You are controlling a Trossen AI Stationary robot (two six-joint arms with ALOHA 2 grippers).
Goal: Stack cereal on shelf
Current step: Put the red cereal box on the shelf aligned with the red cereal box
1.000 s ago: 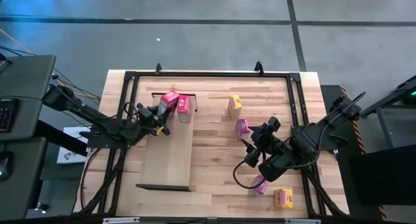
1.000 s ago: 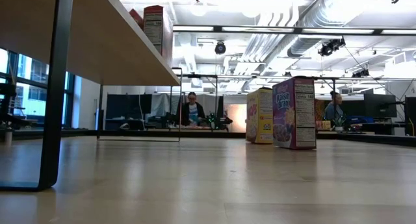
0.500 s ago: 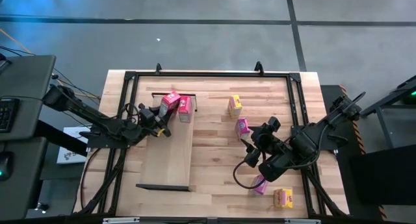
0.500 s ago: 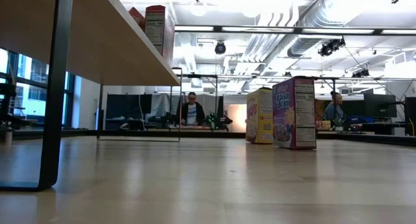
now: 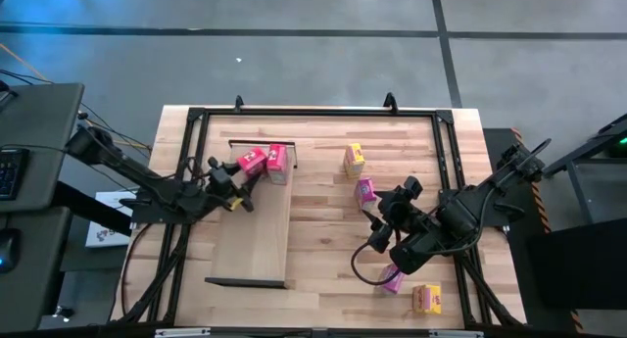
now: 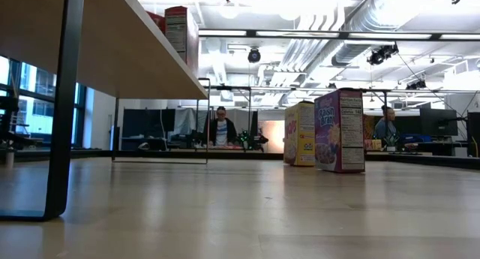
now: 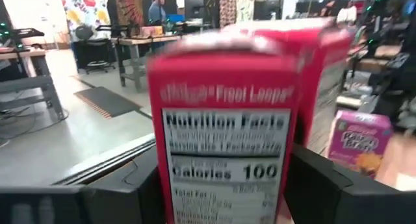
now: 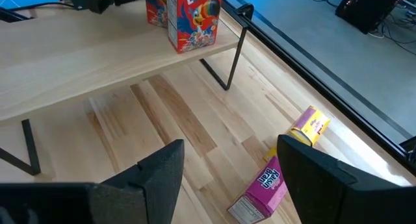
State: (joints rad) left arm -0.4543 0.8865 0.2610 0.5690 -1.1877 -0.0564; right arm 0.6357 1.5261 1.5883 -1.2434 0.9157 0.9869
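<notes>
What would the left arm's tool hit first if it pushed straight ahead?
The left tool would likely meet the red Froot Loops box first. That box stands on the shelf, right between its open fingers, with a second red box close behind.

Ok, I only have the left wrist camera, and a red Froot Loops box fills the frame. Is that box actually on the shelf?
Observer: Yes. From above, the red Froot Loops box is on the shelf, at its far end, with the left gripper right at it.
Operator: Anything else up there?
Observer: A second red box stands right beside it.
Operator: And the right arm?
Observer: The right gripper is open and empty over the tabletop, near a pink box.
</notes>
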